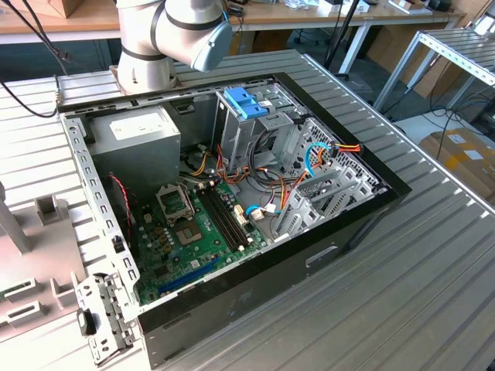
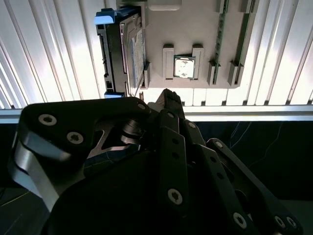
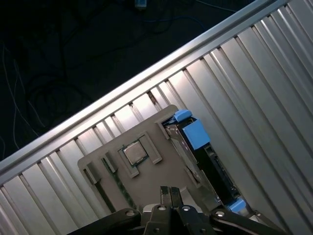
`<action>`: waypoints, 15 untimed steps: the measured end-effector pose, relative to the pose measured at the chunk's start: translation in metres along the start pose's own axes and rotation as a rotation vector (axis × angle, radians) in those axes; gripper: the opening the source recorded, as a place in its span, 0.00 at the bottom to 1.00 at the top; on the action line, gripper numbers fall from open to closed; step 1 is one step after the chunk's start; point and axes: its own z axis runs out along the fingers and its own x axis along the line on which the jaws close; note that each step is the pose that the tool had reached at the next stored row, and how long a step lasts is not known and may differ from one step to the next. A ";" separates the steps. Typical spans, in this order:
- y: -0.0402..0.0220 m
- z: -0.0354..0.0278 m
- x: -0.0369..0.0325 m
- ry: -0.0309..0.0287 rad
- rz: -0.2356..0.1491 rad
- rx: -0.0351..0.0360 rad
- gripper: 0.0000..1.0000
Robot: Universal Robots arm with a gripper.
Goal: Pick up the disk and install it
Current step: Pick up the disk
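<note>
So basically nothing's been done yet. The disk (image 3: 203, 152) is standing on its edge in a slot along one side of a grey holder plate (image 3: 151, 178), and that plate lies flat on the ribbed worktop (image 3: 254, 73), close to one of its edges. The end effector (image 3: 170, 192) hangs above the plate near the disk but isn't touching it. In the first wrist view the fingers look pressed together with nothing between them, so I'd call it clenched and empty. Both the pickup and the install are left to do.

As for the views, both wrist views give you the disk with its blue carrier, plus a small square chip (image 2: 185, 66) seated in the same plate. The exterior view gives you where the disk is meant to go: the open computer case (image 1: 271, 286) in the middle of the worktop, with its metal drive cage (image 1: 247, 135) at the end next to the arm's base (image 1: 147, 62).
</note>
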 end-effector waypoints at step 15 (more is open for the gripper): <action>0.0000 0.0000 0.0000 0.0013 -0.036 -0.0009 0.11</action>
